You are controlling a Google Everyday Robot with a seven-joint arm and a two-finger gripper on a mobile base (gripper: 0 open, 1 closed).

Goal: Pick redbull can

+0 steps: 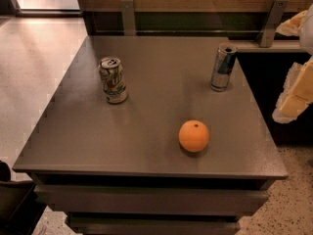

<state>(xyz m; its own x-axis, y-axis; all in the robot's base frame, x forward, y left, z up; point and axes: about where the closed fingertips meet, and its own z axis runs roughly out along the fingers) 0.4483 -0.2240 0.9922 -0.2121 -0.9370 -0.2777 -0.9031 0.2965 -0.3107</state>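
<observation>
Dark grey square tabletop (146,151).
- Tall, slim silver-and-blue metal redbull can (223,67): upright, far right part of the top.
- Shorter, wider white can with green and red markings (113,80): upright, far left.
- Round orange fruit (193,136): front, right of centre.
- Pale cream gripper (296,94): beyond the table's right edge, touching no item; open.

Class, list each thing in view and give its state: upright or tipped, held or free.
redbull can: upright on the table, not held.
white can: upright, not held.
orange: resting on the table, apart from both cans.
gripper: beyond the table's right edge, clear of the redbull can.
</observation>
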